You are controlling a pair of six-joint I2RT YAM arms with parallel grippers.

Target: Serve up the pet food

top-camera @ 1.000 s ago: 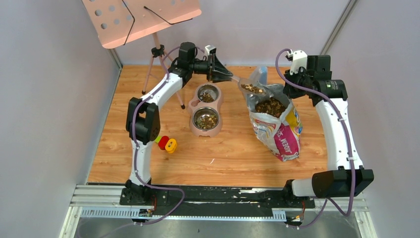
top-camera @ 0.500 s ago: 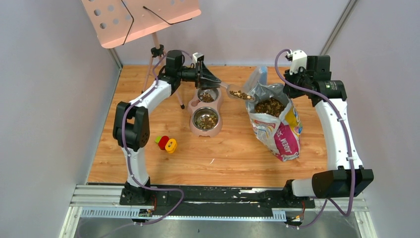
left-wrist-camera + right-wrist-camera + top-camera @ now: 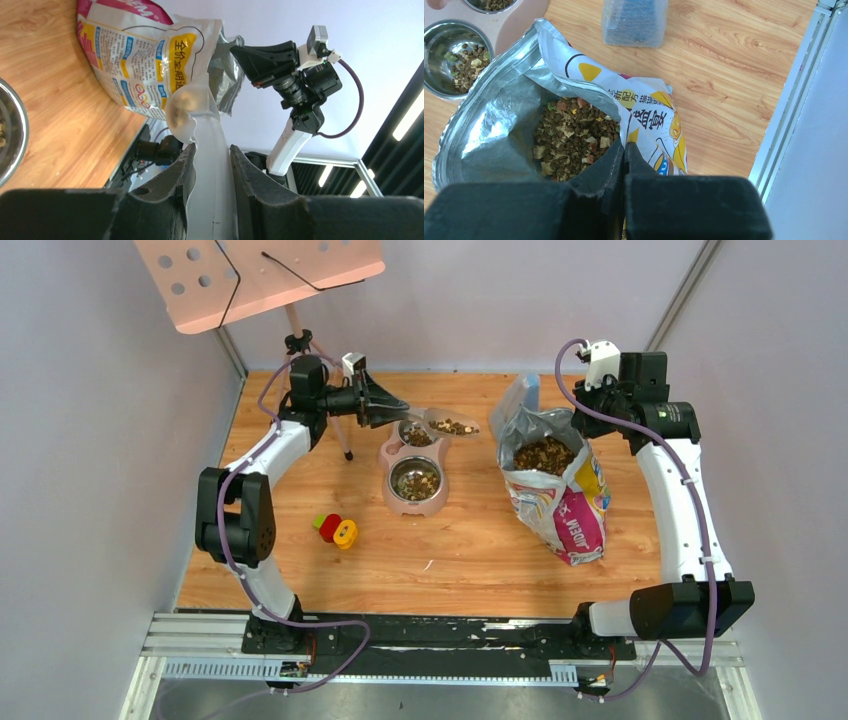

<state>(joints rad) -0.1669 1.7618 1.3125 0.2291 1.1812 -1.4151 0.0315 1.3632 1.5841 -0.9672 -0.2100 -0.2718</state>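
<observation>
Tipping clear plastic scoop (image 3: 186, 107) of brown kibble (image 3: 455, 426) needs care: we'd centre it over steel bowl (image 3: 403, 428) at 12 o'clock of pink plastic feeder (image 3: 385, 452). L gripper (image 3: 212, 150) pinches scoop handle, R gripper (image 3: 624, 150) pinches printed bag (image 3: 651, 117) rim.

Near the centre of the wooden tabletop (image 3: 470, 540) sits the pink two-bowl plastic feeder (image 3: 390, 452), with brown kibble pellets (image 3: 418, 482) in both steel bowls. At its 3 o'clock stands the open printed foil bag (image 3: 575, 520), more kibble inside. A translucent ribbed plastic container (image 3: 520, 395) lies at the bag's 11 o'clock. The clear plastic scoop (image 3: 450, 426), loaded with kibble, hangs over, or perhaps just past, the far bowl's 2 o'clock rim. A red-and-yellow toy (image 3: 338, 530) lies at the feeder's 8 o'clock.
</observation>
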